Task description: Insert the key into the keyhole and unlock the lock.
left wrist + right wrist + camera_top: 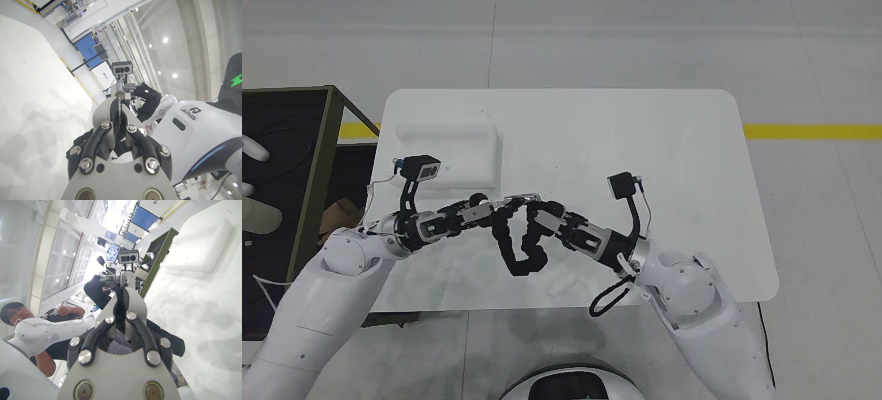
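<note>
The left jaws clamp the flat silver metal key (119,111), its tip seemingly inside the shiny silver cylindrical lock (119,90), which the right jaws pinch tight above the white desk (662,150), eight o'clock of centre. Insertion looks begun; turning remains.

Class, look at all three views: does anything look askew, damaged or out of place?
Nothing stands out. The left gripper holds the key in line with the lock, which the right gripper holds above the table; the white tray lies flat there.
</note>
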{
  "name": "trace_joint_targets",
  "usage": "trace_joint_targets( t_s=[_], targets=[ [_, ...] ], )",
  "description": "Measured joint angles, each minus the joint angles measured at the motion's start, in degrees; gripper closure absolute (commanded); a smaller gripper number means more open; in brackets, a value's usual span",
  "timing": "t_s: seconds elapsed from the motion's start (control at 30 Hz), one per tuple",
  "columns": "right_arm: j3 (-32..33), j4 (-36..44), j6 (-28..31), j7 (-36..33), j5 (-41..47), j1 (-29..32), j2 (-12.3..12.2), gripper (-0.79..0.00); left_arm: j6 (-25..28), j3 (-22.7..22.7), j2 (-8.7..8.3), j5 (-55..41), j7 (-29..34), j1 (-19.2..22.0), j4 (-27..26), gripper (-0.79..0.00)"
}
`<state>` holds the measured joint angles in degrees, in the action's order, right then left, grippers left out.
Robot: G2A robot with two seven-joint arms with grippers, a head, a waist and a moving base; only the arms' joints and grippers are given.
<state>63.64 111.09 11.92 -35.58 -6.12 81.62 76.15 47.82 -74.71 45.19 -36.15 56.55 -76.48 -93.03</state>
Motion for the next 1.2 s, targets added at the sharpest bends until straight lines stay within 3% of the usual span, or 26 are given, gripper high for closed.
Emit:
trace_joint_targets(
  t_s=[0.2, 0.4, 0.8, 1.2],
  targets=[
    [0.3, 0.1, -0.3, 0.3, 0.2, 0.0, -0.2, 0.0, 10.3, -3.2, 0.66, 24.9, -11.8, -2.0, -3.2, 0.0],
    [0.0, -0.1, -0.4, 0.7, 0.5, -0.1, -0.4, 0.0, 10.2, -7.8, 2.23, 45.4, -25.5, -4.0, -7.1, 0.0],
    [-1.2, -0.8, -1.2, 1.7, 2.0, -0.7, -0.6, 0.0, 10.2, -10.9, 3.53, 89.0, -57.7, -7.1, -11.0, 0.0],
    [-1.5, -0.6, -1.3, 2.2, 1.9, -0.6, -0.6, 0.0, 9.7, -11.1, 3.54, 86.1, -54.9, -6.9, -11.4, 0.0]
  ],
)
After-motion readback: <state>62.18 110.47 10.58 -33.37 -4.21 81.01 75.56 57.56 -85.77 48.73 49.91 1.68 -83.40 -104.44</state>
